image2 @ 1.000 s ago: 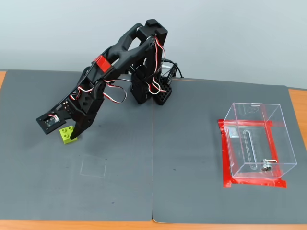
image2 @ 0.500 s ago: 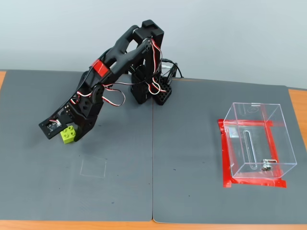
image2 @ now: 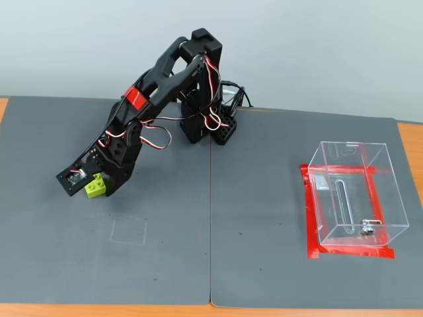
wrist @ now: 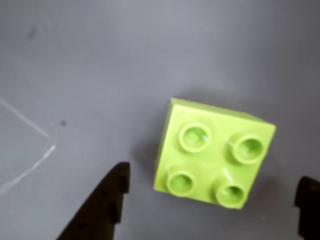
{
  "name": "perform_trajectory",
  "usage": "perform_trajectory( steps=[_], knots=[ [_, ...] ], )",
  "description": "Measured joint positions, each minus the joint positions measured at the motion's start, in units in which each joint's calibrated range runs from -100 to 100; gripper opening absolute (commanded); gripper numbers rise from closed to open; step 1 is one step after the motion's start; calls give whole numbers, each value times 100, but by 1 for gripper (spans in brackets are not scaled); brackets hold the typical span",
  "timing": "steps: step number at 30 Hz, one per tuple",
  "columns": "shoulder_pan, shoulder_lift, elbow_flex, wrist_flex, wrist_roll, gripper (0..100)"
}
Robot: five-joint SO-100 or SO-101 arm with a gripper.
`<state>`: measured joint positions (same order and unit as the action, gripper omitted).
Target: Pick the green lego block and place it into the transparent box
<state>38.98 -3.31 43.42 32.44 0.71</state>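
The green lego block (wrist: 215, 157) lies studs up on the grey mat, filling the lower right of the wrist view. My gripper (wrist: 214, 180) is open, with one dark fingertip (wrist: 112, 192) left of the block and the other (wrist: 307, 197) right of it, small gaps on both sides. In the fixed view the block (image2: 94, 187) sits at the left of the mat between the lowered jaws of the gripper (image2: 92, 191). The transparent box (image2: 380, 198) stands far to the right on red tape (image2: 310, 218), holding nothing but its small metal fitting.
The arm's base (image2: 208, 129) stands at the back centre of the mat. A seam (image2: 211, 224) splits the two grey mats. A faint square outline (image2: 129, 231) is marked just right of and nearer than the block. Orange table edge (image2: 410, 142) shows at the right.
The arm has leaned further down and left. The gripper has sunk around the block, which has stayed in place.
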Motion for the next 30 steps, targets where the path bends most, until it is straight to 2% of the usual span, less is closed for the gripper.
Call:
perform_trajectory(
  steps=[8, 16, 30],
  knots=[
    [7, 153, -126, -9, 0, 36],
    [7, 161, -144, -9, 0, 26],
    [7, 170, -144, -9, 0, 25]
  ],
)
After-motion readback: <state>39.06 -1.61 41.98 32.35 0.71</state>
